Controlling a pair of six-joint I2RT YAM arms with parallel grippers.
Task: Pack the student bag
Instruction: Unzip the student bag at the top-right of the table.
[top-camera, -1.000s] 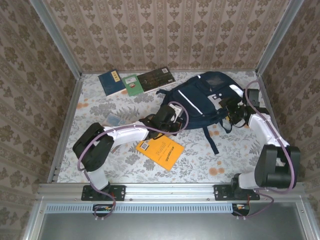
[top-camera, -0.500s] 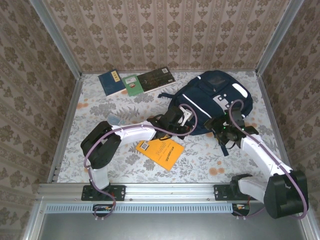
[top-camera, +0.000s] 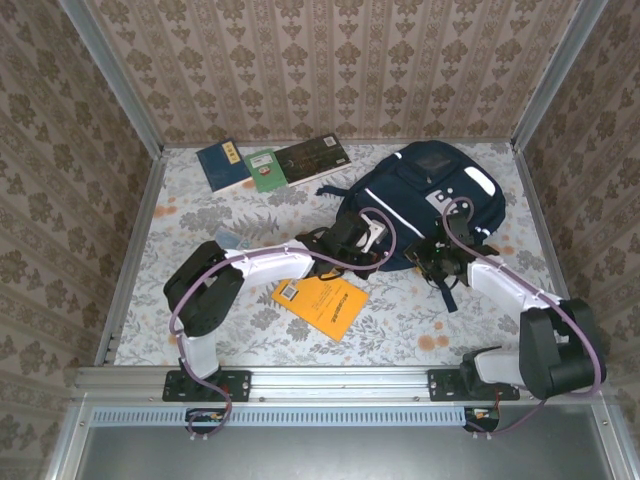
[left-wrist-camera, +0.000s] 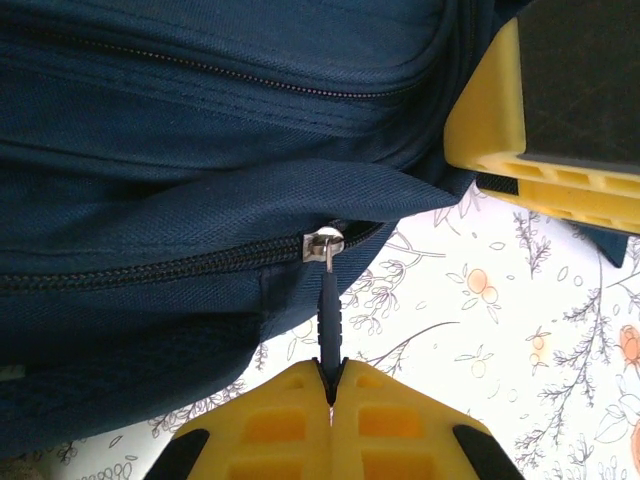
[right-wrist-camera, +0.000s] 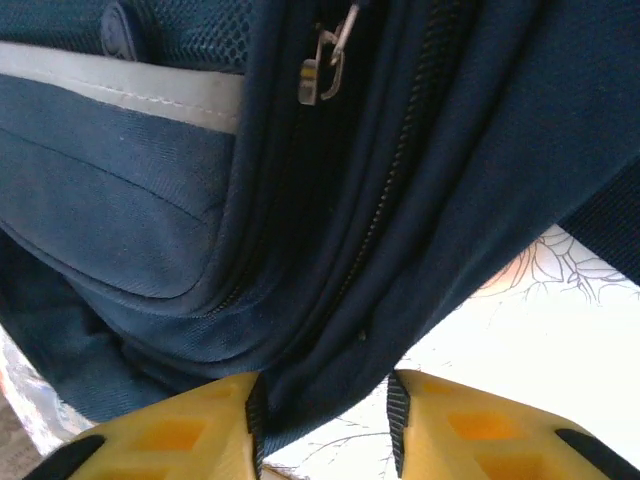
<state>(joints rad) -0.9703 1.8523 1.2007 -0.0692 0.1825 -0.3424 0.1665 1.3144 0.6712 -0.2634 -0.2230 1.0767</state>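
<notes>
Bench (top-camera: 480, 310): floral-patterned top carrying everything below.

Student bag (top-camera: 430, 190): navy-blue backpack with white stripes and pale front patches, flat on the bench, both arms at its near edge. Dark straps trailing from its near and left sides.

Left arm (top-camera: 260, 265): white-sleeved with a purple cable, stretched across to the near-left edge of the student bag.

Right arm (top-camera: 510, 290): bent in toward the near edge of the student bag, right of the left arm's tip.

Orange book (top-camera: 322, 303): white barcode label on its cover, flat, just near-left of the student bag.

Dark book (top-camera: 312, 157), green book (top-camera: 264, 168), blue book (top-camera: 222, 163): a row to the left of the student bag, the dark one closest to it, the green one in the middle, neighbours touching or overlapping.

Left gripper (left-wrist-camera: 330, 372): yellow fingers pressed fully together, pinching the tip of the zipper pull (left-wrist-camera: 328, 305) at the lower edge of the student bag.

Right gripper (right-wrist-camera: 325, 400): yellow fingers drawn in on either side of a fold of the student bag's navy fabric, the fold filling only part of the gap between them.

Zipper slider (left-wrist-camera: 322, 245): metal, on the student bag's lower zip, at the top of the dark pull.
</notes>
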